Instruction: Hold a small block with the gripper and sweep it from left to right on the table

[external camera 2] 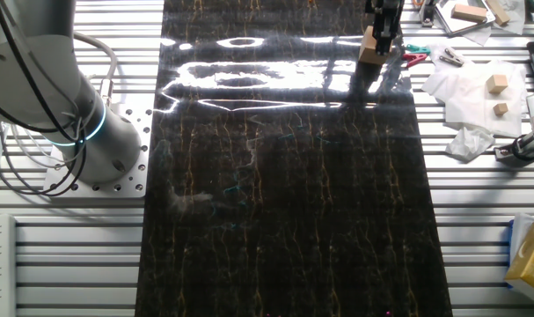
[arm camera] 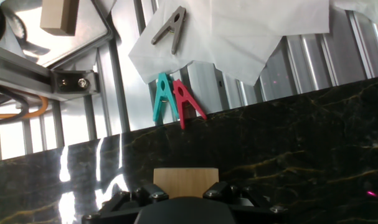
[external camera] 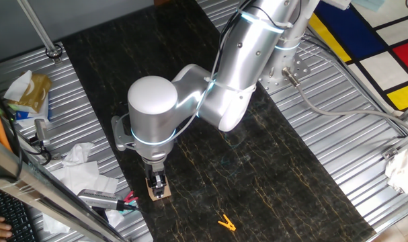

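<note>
The gripper [external camera: 158, 183] stands upright at the table's [external camera: 271, 175] edge with its two black fingers closed on the small block [external camera: 159, 191], which sits low against the black marble surface; whether it touches or just clears the surface cannot be told. In the hand view the tan block [arm camera: 185, 182] shows between the finger mounts, and in the other fixed view it hangs at the fingertips [external camera 2: 383, 44] near the far corner of the table. By my reading the grasp is made and the sweep is at its start, with nearly the whole marble strip ahead. The next move calls for holding the block level and low and drawing it steadily across the table, keeping the grip firm so friction does not twist it out. A teal clip [arm camera: 162, 96] and a red clip [arm camera: 187, 102] lie just beside the table's edge on the ribbed metal, near a sheet of white paper [arm camera: 238, 34] and a grey clip [arm camera: 170, 28]. A yellow clip [external camera: 226, 222] lies on the marble, well apart from the block, and could be struck if the path runs that way.
</note>
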### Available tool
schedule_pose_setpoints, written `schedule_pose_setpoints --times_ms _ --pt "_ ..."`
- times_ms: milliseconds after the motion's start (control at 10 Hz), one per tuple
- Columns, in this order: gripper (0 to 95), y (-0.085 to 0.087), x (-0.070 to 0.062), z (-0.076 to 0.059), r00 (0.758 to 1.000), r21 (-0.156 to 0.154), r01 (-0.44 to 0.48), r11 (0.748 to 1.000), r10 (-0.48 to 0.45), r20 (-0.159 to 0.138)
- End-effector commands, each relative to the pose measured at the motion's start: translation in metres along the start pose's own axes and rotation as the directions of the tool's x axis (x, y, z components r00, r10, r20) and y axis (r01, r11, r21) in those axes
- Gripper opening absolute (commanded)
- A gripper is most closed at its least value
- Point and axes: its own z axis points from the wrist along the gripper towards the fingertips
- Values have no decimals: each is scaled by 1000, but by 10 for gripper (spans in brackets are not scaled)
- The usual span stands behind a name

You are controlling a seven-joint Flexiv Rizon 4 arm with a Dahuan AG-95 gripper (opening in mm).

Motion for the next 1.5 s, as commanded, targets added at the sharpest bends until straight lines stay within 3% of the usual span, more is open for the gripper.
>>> schedule_pose_setpoints --times_ms 100,800,900,1500 --pt "0 2 1 -1 1000 -3 -2 1000 2 -1" --pt "0 6 2 -1 1000 -5 -8 1000 8 -1" --pt "190 6 2 -1 1000 -5 -6 1000 6 -1" --pt "190 6 2 0 1000 -5 -4 1000 4 1"
